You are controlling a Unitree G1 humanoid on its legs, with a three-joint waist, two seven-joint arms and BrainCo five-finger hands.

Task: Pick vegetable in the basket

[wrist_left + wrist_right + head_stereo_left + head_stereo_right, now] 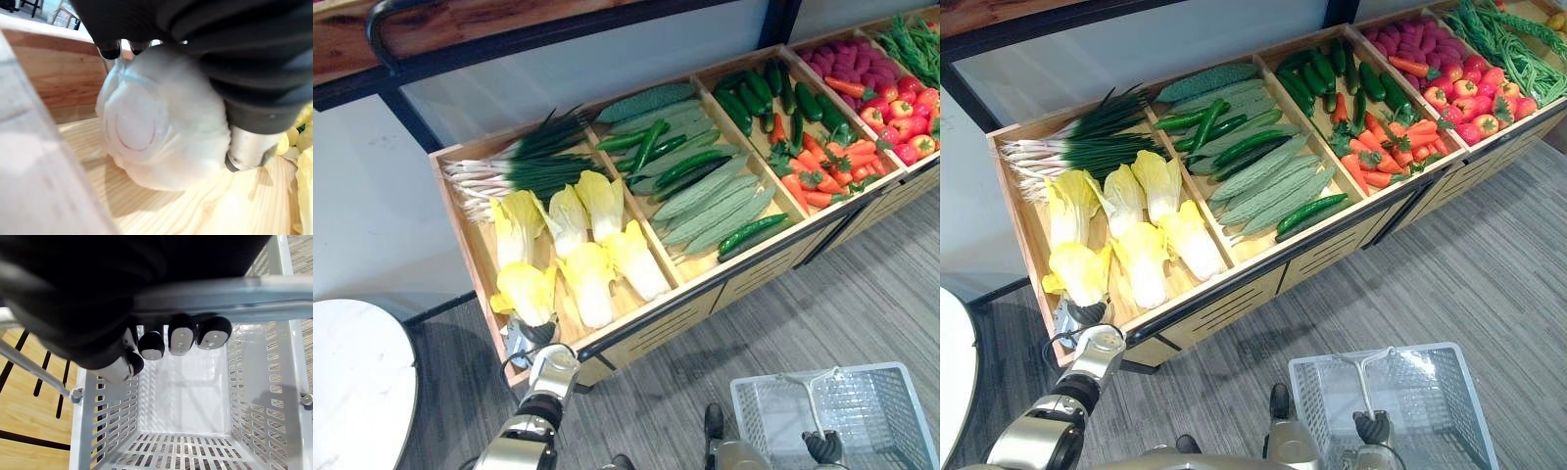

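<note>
Left wrist view: left hand (254, 73) is clamping the white stem end of a napa cabbage (161, 132). Its fingers (110, 49) are curling over the top and the thumb (249, 147) is pressing on the opposite side. The cabbage is lying on the wooden floor of its compartment, right by the side wall.

Left eye view: that hand (527, 335) is reaching into the front-left corner of the wooden produce stand (460, 230), in the leftmost compartment. The grasped cabbage (527, 292) is the one nearest that corner, yellow leaves pointing toward the back. More napa cabbages (597, 235) are lying beside and behind it, and green onions (524, 162) are running along the back edge of the same compartment.

Next compartments toward the stand's right end are holding ridged gourds (715, 206) with cucumbers (690, 162), then carrots (822, 166), then red peppers (901, 113).

Right wrist view: right hand (178, 338) is gripping the grey handle (234, 296) of the basket (254, 382), fingers wrapping under the bar.

Left eye view: right hand (822, 447) is carrying the white basket (901, 411) over the grey floor (822, 304), in front of the stand and well apart from the cabbage. A round white table (352, 382) is sitting off the stand's left end.
</note>
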